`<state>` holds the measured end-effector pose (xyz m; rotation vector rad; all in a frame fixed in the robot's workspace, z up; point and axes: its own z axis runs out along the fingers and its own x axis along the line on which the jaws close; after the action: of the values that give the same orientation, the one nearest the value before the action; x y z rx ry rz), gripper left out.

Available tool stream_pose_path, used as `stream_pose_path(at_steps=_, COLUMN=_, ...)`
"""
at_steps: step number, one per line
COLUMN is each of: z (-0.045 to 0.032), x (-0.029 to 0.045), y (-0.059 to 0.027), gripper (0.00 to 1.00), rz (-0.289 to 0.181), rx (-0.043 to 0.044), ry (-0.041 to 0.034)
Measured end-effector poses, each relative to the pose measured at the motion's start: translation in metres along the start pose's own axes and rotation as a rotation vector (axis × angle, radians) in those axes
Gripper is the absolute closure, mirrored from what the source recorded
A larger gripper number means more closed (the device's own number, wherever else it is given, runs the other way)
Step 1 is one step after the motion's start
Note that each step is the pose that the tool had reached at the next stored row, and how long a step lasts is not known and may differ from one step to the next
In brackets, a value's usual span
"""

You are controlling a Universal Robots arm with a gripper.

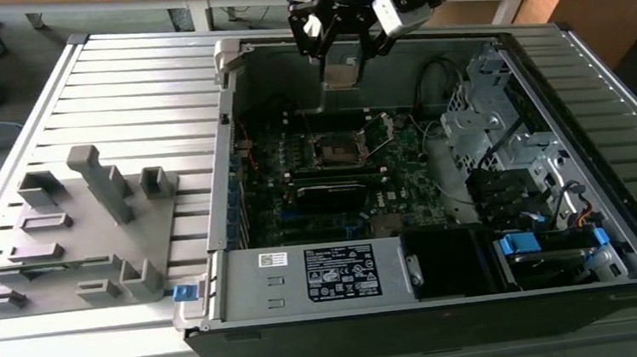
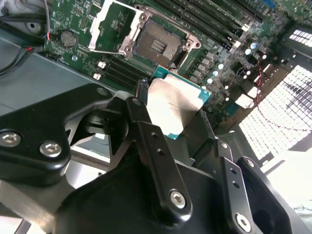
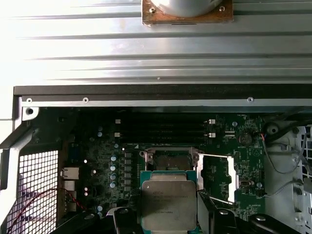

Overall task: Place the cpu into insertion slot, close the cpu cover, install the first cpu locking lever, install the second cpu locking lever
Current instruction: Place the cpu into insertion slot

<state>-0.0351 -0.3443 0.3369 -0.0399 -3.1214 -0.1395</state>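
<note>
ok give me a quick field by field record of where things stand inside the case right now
end effector: shut on the cpu, hanging over the motherboard
cpu: gripped by its edges, metal top showing, above the board and not yet seated
insertion slot: empty, uncovered
cpu cover: open, lying to one side of the slot
task progress: no step finished; cpu not yet placed
</note>
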Motion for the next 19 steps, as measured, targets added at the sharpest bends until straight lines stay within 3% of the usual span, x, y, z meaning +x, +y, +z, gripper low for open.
stream_pose_path(at_steps=19, z=0.0021, x=0.0, y=-0.0002, gripper=0.46, rz=0.0, rx=-0.0001, ry=-0.0001)
